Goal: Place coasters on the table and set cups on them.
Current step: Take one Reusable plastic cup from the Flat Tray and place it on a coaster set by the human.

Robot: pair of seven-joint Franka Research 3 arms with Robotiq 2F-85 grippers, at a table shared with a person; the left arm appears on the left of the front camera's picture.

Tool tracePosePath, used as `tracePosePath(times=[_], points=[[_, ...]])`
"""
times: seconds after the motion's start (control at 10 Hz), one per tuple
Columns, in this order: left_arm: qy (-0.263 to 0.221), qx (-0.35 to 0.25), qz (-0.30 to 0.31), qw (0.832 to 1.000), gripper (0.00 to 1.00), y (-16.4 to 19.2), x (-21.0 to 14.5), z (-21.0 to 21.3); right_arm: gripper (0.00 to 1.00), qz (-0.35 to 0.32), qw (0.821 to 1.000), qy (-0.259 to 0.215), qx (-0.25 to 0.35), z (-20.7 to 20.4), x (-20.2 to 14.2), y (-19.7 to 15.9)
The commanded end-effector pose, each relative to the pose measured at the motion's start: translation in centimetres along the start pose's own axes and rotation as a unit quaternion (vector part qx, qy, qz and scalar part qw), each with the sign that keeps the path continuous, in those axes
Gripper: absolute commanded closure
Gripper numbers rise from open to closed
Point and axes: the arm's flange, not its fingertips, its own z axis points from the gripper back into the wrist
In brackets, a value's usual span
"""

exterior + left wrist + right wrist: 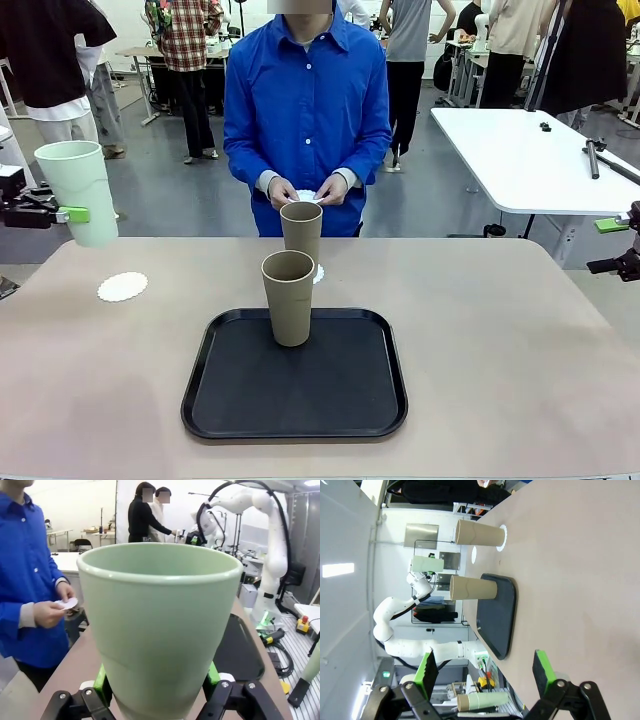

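My left gripper (78,214) is shut on the pale mint green cup (78,190), held upright in the air above the table's (500,330) far left edge. Close up, the mint cup (160,625) sits between the green pads (103,682). A white coaster (122,287) lies bare on the table below and to the right of it. One tan cup (301,232) stands on a second coaster (318,273) behind the tray. The other tan cup (288,297) stands on the black tray (230,400). The person's hands hold a third coaster (307,196). My right gripper (485,672) is open at the table's right edge (612,245).
The person in blue stands at the far side, centre. A white rectangular table (530,160) stands at the back right. Other people move about behind. The tabletop to the right of the tray (497,615) is bare. A stack of cups (482,700) lies below the table's near side.
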Motion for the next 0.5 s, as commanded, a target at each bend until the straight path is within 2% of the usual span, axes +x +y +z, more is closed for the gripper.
tracePosePath(times=[0.0, 0.4], points=[[0.002, 0.024, -0.008, 1.000, 0.15, 1.5, -1.0, 1.4, 0.00, 0.000, 1.000, -0.001, -0.003, -0.1, 0.1, 0.0], [-0.031, 0.049, 0.001, 0.998, 0.15, 2.7, -2.2, 2.0, 0.00, 0.000, 1.000, -0.001, -0.003, -0.1, 0.1, 0.0]])
